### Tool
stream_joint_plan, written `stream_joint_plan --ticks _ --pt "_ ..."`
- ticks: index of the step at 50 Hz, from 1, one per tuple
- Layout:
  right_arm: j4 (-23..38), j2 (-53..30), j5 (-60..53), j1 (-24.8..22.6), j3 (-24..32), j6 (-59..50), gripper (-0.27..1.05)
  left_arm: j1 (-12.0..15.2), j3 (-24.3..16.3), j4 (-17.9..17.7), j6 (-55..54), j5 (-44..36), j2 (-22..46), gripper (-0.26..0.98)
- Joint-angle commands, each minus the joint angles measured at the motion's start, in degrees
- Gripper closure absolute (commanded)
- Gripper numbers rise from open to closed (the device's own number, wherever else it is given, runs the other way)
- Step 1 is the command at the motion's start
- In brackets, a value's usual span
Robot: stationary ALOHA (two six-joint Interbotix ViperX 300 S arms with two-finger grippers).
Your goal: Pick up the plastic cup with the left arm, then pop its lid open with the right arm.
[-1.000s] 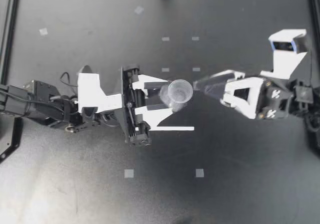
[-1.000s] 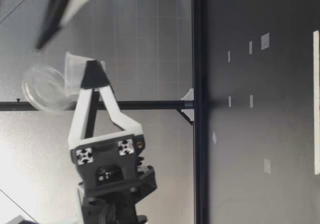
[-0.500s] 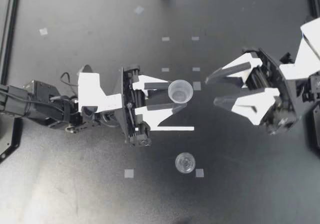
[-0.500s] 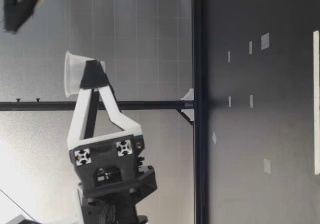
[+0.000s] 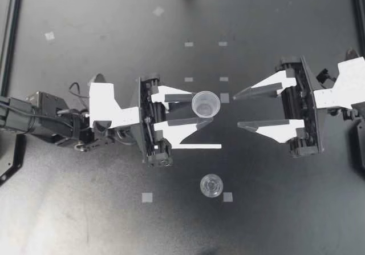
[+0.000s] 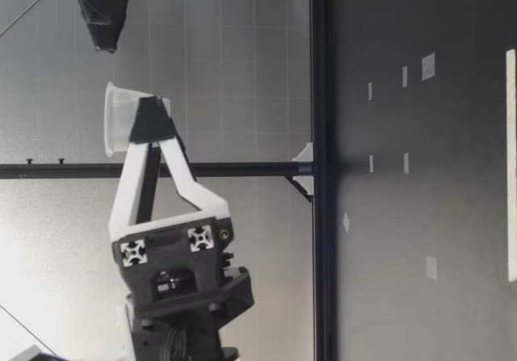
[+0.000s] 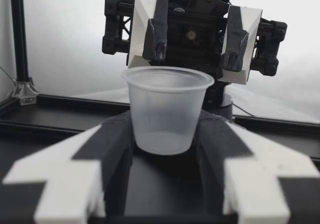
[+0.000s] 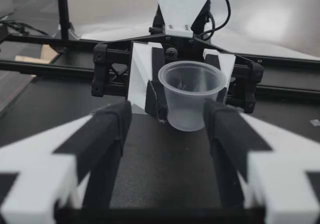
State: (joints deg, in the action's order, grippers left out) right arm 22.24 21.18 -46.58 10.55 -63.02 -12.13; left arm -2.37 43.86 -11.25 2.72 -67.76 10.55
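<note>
My left gripper (image 5: 202, 110) is shut on a clear plastic cup (image 5: 205, 104), held upright well above the table. My right gripper (image 5: 237, 110) faces it from a short way off, open and holding nothing. A clear lid (image 5: 211, 185) rests on the table nearer the front, apart from both grippers. The low view shows the held cup (image 6: 119, 119) in my left gripper (image 6: 149, 117), with a right fingertip (image 6: 102, 14) beyond it. In the left wrist view the cup (image 7: 167, 108) sits between the fingers, opposite my right gripper (image 7: 195, 38). In the right wrist view the cup (image 8: 191, 97) stands ahead of the open fingers (image 8: 107, 129).
Small white tape squares (image 5: 147, 197) mark the black table, and a white strip (image 5: 197, 146) lies under my left gripper. Black frame rails (image 5: 11, 38) run along the table's edges.
A clear lid, beside the held cup a second ago, has dropped to the table. My right gripper has pulled back to the right and levelled out, open. The left arm has not moved.
</note>
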Motion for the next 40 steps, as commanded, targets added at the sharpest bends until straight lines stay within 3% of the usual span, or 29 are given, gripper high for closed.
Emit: stream_joint_plan --ticks 1,40 --pt "-0.2 0.4 -0.3 0.1 0.6 -0.1 0.17 -0.1 -0.8 0.2 -0.1 -0.2 -0.7 0.59" --pt "-0.3 -0.4 -0.3 0.1 0.4 -0.4 0.17 -0.1 -0.7 0.2 -0.3 -0.2 -0.7 0.59"
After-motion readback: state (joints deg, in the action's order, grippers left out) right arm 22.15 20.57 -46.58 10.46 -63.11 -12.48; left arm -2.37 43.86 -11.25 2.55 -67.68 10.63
